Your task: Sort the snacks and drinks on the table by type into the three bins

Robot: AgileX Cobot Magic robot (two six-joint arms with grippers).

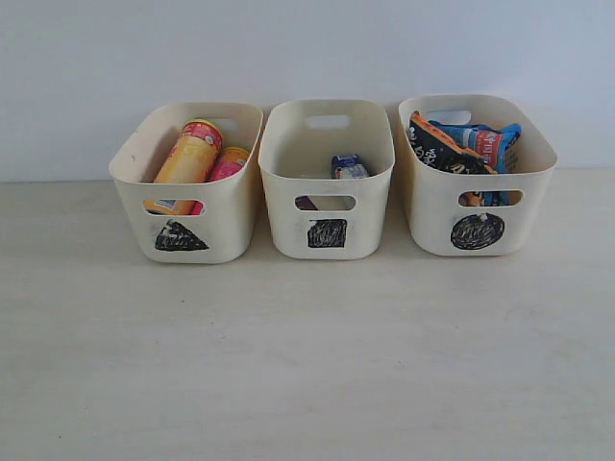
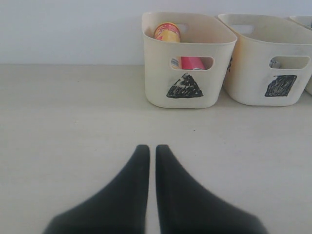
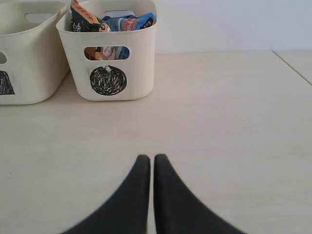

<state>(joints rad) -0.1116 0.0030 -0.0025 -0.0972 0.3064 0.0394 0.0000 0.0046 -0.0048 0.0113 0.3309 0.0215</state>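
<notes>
Three cream bins stand in a row at the back of the table. The triangle bin [image 1: 231,216] holds the yellow canister [image 1: 190,158] and the pink canister [image 1: 227,165], both leaning. In the square bin [image 1: 370,226] lies a blue-and-white carton [image 1: 348,166], and a dark carton [image 1: 306,203] shows through the handle hole. The circle bin [image 1: 432,206] holds the orange-and-black bag [image 1: 437,149] and the blue bag [image 1: 488,141]. My left gripper [image 2: 152,147] is shut and empty, well in front of the triangle bin [image 2: 161,73]. My right gripper [image 3: 151,157] is shut and empty, in front of the circle bin [image 3: 141,63].
A pale wall rises right behind the bins. A seam in the tabletop [image 3: 291,66] runs at the far right in the right wrist view. Neither arm shows in the exterior view.
</notes>
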